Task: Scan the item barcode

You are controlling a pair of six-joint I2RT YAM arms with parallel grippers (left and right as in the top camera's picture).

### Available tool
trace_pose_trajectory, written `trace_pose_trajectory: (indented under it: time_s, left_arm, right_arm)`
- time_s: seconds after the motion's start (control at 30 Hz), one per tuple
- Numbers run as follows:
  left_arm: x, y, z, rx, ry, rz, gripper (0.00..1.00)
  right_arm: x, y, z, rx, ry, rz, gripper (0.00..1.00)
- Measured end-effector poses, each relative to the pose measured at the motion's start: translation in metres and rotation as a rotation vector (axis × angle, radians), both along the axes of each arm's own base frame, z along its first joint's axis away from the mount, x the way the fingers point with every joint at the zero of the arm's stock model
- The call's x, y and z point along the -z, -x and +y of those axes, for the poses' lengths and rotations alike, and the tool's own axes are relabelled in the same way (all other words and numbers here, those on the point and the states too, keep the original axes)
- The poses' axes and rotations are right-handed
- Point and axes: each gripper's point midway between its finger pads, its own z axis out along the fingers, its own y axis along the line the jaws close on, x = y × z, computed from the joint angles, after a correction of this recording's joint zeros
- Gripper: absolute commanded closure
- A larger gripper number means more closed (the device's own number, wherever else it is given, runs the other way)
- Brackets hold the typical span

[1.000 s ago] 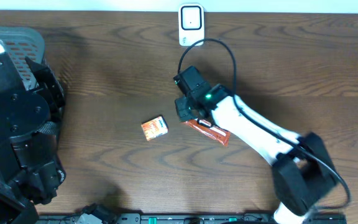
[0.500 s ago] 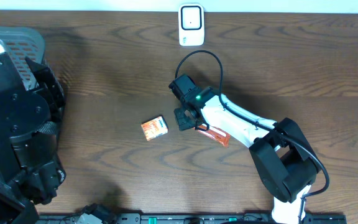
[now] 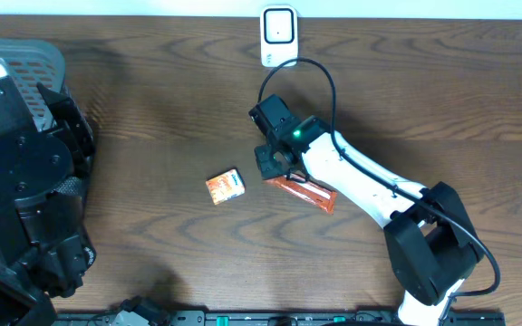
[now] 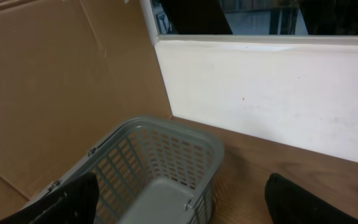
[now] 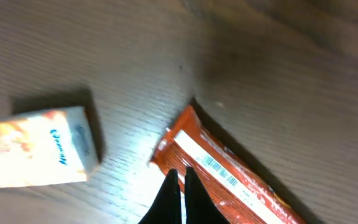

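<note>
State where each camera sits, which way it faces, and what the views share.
Overhead: above the table, looking straight down; left arm at the left edge, right arm extended to the orange wrapper.
Left wrist: raised, looking across a grey basket toward a white wall; open left gripper, fingers in the bottom corners.
Right wrist: low, looking down at the table; shut right gripper over the wrapper.
Shared: overhead and right wrist both show the wrapper and the small orange box.

my right arm (image 3: 361, 181): white links, black joints | wrist light (image 3: 296, 136): green | cable (image 3: 311, 63): black, looped | my right hand (image 5: 180, 177): thin black fingers (image 5: 169, 202) | my left arm (image 3: 16, 181): bulky black
</note>
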Motion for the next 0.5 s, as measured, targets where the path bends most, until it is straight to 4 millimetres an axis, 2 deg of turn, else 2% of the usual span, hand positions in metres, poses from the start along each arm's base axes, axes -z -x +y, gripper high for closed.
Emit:
trace_pose_trajectory:
  time_s: [0.23, 0.5]
  left_arm:
    - [0.0, 0.0, 0.0, 0.0, 0.0, 0.0, 0.14]
    - [0.0, 0.0, 0.0, 0.0, 0.0, 0.0, 0.14]
  right_arm:
    - [0.037, 0.024, -0.021, 0.039, 0.062, 0.082, 0.99]
    - [0.036, 0.028, -0.018, 0.023, 0.051, 0.1, 0.99]
